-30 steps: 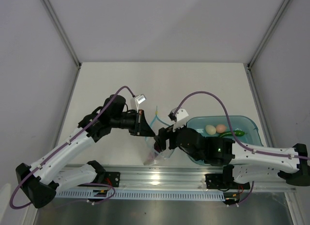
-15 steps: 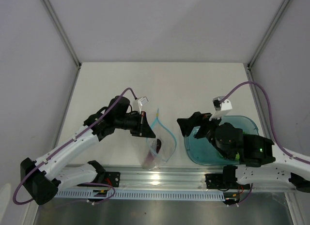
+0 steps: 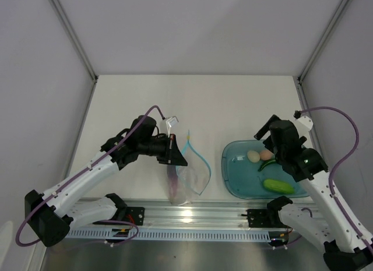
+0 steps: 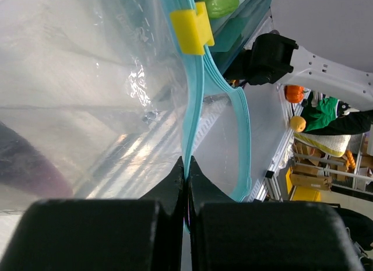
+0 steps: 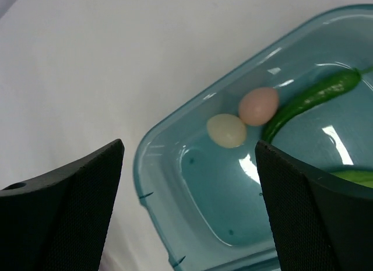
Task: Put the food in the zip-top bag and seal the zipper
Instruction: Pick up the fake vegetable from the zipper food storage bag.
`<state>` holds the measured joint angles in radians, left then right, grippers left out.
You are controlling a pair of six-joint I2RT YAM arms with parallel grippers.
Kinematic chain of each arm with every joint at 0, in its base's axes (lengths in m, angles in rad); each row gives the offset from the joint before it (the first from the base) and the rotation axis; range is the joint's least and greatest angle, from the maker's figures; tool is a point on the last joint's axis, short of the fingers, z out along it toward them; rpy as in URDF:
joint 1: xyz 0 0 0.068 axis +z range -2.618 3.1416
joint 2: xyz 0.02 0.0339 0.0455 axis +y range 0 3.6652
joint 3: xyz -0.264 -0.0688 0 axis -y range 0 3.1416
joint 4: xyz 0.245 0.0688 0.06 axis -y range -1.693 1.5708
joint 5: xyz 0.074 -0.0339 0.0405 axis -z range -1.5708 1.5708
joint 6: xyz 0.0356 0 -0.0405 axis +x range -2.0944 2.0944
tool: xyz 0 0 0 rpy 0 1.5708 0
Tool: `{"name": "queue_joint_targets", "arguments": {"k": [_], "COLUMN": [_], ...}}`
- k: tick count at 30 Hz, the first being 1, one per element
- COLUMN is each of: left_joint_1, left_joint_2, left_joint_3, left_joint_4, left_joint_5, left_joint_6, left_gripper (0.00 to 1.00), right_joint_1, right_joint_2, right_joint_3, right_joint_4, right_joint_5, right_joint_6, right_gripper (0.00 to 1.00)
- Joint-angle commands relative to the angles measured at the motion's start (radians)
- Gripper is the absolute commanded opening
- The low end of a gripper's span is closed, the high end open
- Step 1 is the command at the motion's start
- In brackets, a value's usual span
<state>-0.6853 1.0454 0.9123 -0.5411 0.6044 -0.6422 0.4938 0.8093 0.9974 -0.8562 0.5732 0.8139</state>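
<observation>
Right gripper (image 5: 189,147) hangs over the tray's (image 5: 143,160) 12 o'clock edge (top view), fingers spread wide, nothing between them. In its wrist view the cream egg (image 5: 227,130) and pink egg (image 5: 259,105) sit touching each other, framed between the fingers, toward 2 to 3 o'clock of centre. Pepper (image 5: 309,99) touches the pink egg, long axis 8-to-2. Cucumber (image 3: 278,185) lies at the tray's 5 o'clock end in the top view, axis near 9-to-3, apart from the eggs. Right arm is the nearer one for all four (left is busy anyway).

Left gripper (image 4: 186,166) is pinched tight on one lip of the zipper (image 4: 197,102). A yellow slider (image 4: 192,29) sits farther along the strip. Bag (image 3: 195,176) is at 9 o'clock from the tray, near it, mouth bowed open. Eggplant (image 4: 26,166) shows dark through the plastic, already inside, I judge.

Likely next pick: an egg, straight descent, then carry toward 9 o'clock to the mouth.
</observation>
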Motion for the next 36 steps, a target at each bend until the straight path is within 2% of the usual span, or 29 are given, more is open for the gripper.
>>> {"name": "queue_joint_targets", "arguments": {"k": [1, 2, 9, 19, 30, 36], "left_joint_1": [-0.005, -0.005, -0.006, -0.007, -0.006, -0.005], "left_joint_2": [-0.01, -0.008, -0.007, -0.005, -0.004, -0.008], "left_joint_3": [-0.001, -0.001, 0.007, 0.008, -0.004, 0.002], "left_joint_4": [0.01, 0.009, 0.003, -0.002, -0.002, -0.006], "left_joint_5": [-0.008, -0.006, -0.009, -0.005, -0.006, -0.005], "left_joint_6": [0.033, 0.035, 0.041, 0.047, 0.049, 0.049], "left_gripper": [0.01, 0.0, 0.01, 0.01, 0.0, 0.0], "right_joint_1": [-0.125, -0.18, -0.357, -0.561, -0.687, -0.712], "right_joint_2": [0.01, 0.019, 0.117, 0.123, 0.208, 0.255], "right_joint_3": [-0.043, -0.049, -0.098, -0.292, -0.388, -0.401], "right_joint_4": [-0.014, -0.021, -0.064, 0.057, 0.212, 0.289], "right_joint_5": [-0.099, -0.102, -0.084, -0.108, -0.162, -0.165], "right_joint_6": [0.037, 0.044, 0.065, 0.108, 0.1, 0.094], "right_gripper": [0.94, 0.94, 0.94, 0.91, 0.89, 0.88]}}
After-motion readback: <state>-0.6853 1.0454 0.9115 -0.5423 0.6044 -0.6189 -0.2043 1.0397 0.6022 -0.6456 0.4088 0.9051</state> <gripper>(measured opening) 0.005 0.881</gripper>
